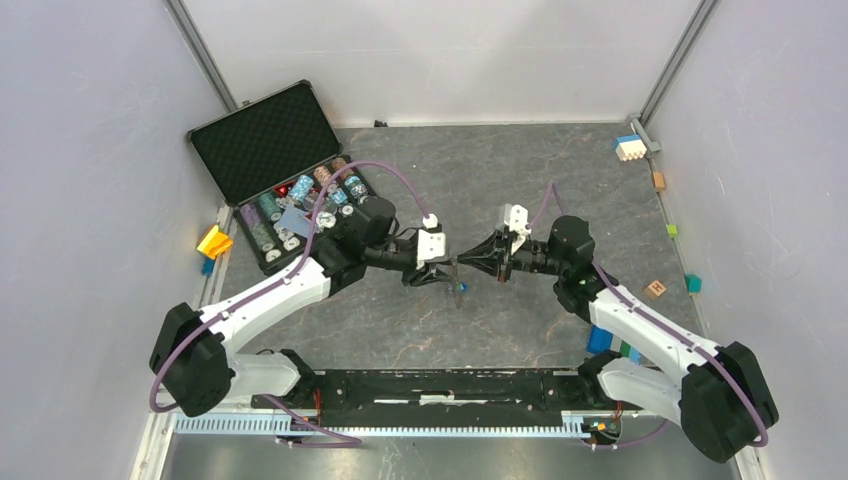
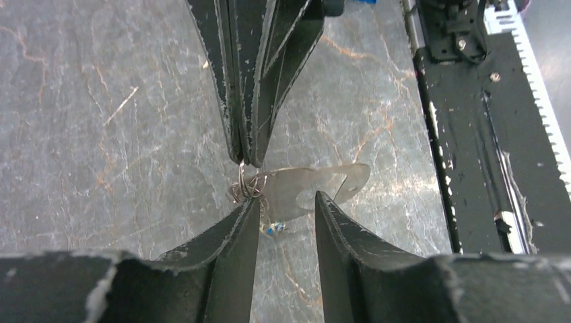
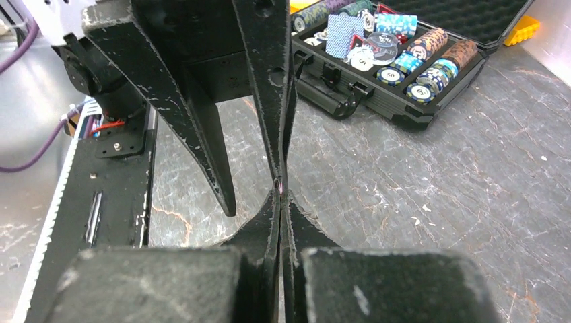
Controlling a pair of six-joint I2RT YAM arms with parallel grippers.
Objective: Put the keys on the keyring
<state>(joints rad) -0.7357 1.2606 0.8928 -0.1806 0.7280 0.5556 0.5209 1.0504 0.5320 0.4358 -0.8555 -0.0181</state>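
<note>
1. The table (image 2: 101, 134) is a grey, stone-patterned sheet with rusty veins and pale scratches. Both grippers have matt black, wedge-shaped fingers with edges chipped to white.
2. The keys (image 2: 303, 185) hang above the middle of the table, between the two gripper tips. They show as a flat silvery blade with a notched outline, joined to a few thin wire loops (image 2: 244, 185), with a blue tag (image 2: 271, 230) just below. Whether any of these loops is the keyring cannot be told.
3. The right gripper (image 2: 249, 158) is clenched, its fingers pressed flat together and pinching the wire loops at their top.
4. The left gripper (image 2: 286, 202) is released, with its fingers spread. One fingertip lies against the loops and the blade shows across the gap.
5. A black hard case (image 1: 265, 135) lies open at the far left, its lid lined with dimpled foam. Its tray holds rows of striped poker chips (image 1: 300, 190) in several colours and a blue patterned card (image 3: 343, 33).
6. The top view shows the arms meeting tip to tip, and a yellow block (image 1: 214, 241) beside the case.
7. Only the left wrist view resolves the blade and loops. The right wrist view shows just a speck at the pinch, but reads the chips clearly.
</note>
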